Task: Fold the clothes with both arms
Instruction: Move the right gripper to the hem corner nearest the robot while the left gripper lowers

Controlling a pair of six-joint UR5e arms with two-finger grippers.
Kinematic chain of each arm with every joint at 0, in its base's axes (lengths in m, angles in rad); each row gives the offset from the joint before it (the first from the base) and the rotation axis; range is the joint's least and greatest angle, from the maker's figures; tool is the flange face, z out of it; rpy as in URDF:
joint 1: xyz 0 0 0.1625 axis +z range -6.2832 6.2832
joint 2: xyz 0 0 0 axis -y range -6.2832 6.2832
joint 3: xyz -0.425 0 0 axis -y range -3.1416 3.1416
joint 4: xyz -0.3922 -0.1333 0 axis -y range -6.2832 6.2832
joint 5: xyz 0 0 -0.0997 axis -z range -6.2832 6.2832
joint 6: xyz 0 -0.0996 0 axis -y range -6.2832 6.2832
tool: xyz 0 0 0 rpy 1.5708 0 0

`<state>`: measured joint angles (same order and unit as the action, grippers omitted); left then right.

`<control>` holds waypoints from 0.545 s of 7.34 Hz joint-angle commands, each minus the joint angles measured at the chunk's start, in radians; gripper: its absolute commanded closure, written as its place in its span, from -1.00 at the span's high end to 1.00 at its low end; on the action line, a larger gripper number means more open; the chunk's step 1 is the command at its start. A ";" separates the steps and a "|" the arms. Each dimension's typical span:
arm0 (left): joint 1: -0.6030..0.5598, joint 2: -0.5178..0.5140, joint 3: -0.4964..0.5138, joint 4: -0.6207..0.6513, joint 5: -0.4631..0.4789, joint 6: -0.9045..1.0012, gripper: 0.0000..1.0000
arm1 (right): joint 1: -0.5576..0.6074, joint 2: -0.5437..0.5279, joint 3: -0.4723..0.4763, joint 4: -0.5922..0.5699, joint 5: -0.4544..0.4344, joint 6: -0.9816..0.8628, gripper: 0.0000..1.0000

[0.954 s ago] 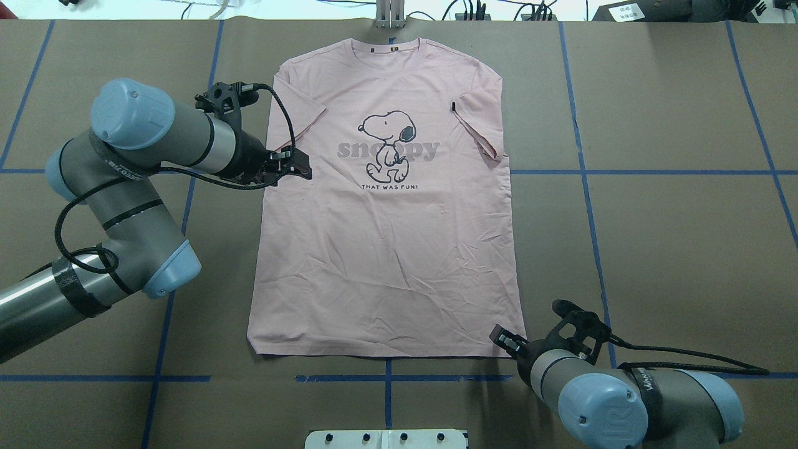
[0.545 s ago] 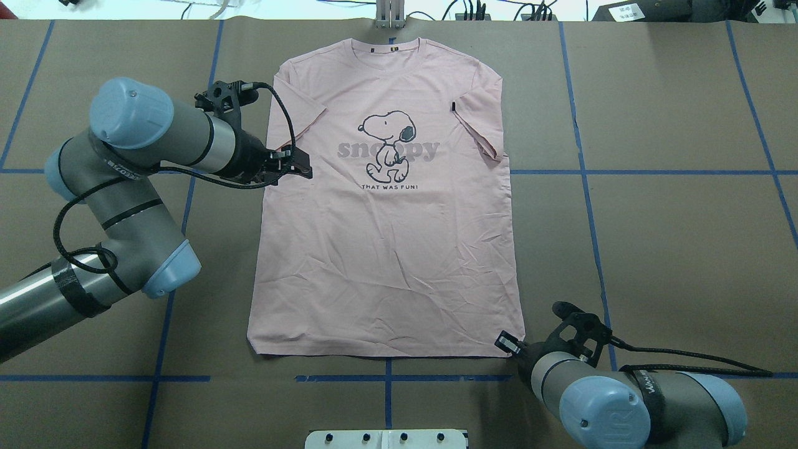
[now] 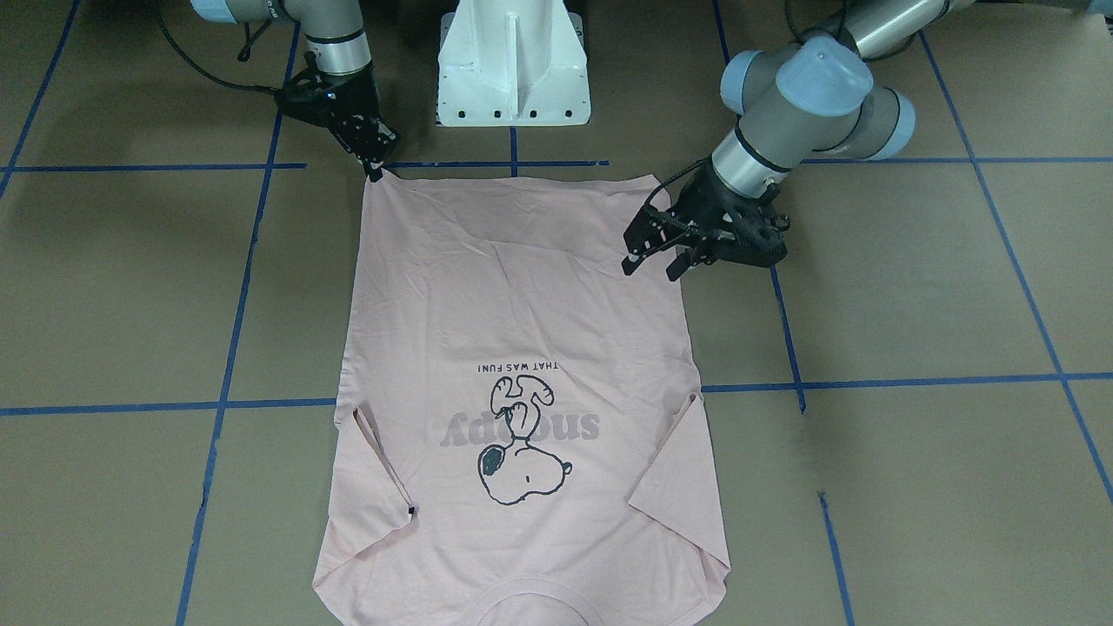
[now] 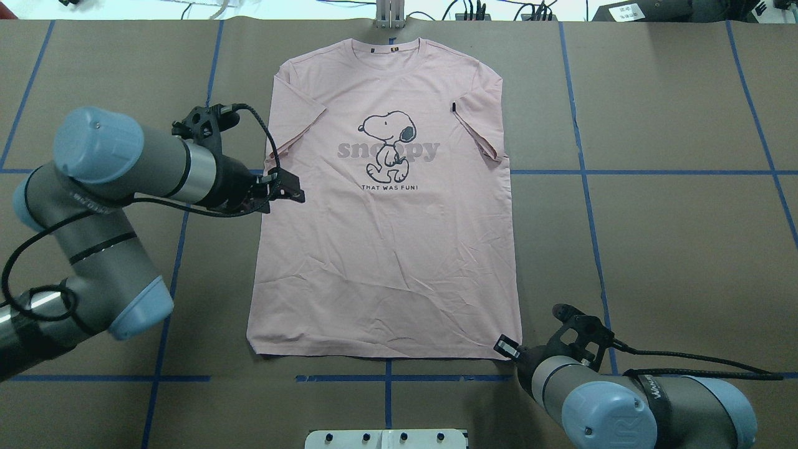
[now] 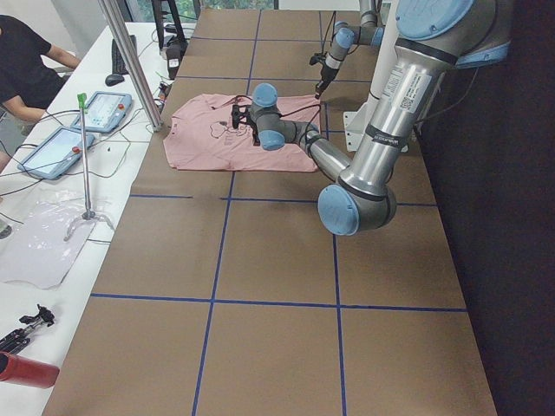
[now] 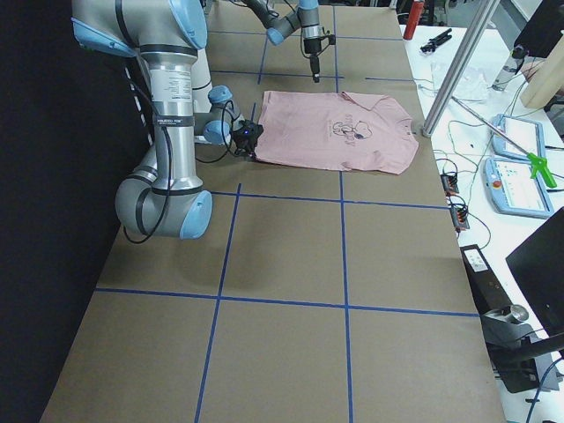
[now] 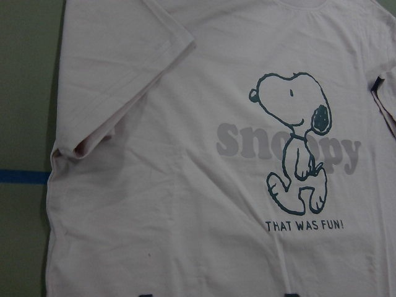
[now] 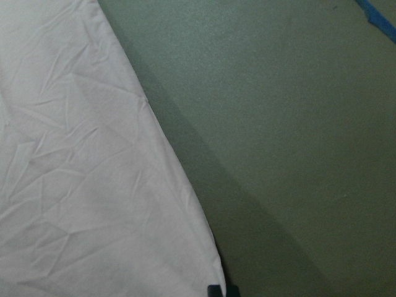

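While the pale pink T-shirt [image 4: 386, 249] lies flat and face up on the brown tabletop [image 4: 673, 249], collar away from the robot and hem toward its base, you have the left fingers [image 3: 632, 258] spread wide with nothing between them. They sit over the shirt's edge on the robot's left, just below the short sleeve. Your left wrist view takes in that sleeve, the dog print [image 7: 291, 142] and the grey lettering. The tips are raised well clear of the cloth.

Both sleeves lie slantwise against the shirt's sides. The right fingers [image 3: 375, 162] are at the hem corner on the robot's right, nearly closed. In the front-facing view the corner rises into a small point that meets their tips, so they look to have it pinched. Your right wrist view shows the shirt's wrinkled side edge running down to the dark tips at the bottom of the picture, with bare tabletop beside it.

Blue tape lines [image 4: 586, 187] cross the tabletop in a grid, and the white pedestal [image 3: 513, 61] stands just behind the hem.
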<state>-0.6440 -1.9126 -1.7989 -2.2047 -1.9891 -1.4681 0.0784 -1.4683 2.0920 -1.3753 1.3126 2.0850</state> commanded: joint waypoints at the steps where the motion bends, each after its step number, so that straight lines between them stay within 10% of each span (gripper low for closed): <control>1: 0.177 0.104 -0.155 0.169 0.164 -0.204 0.48 | 0.000 -0.001 0.011 -0.002 0.001 -0.005 -1.00; 4: 0.338 0.159 -0.166 0.223 0.277 -0.323 0.43 | 0.000 -0.001 0.011 -0.004 0.001 -0.006 -1.00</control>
<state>-0.3618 -1.7758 -1.9605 -2.0017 -1.7473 -1.7464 0.0792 -1.4695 2.1028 -1.3785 1.3131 2.0799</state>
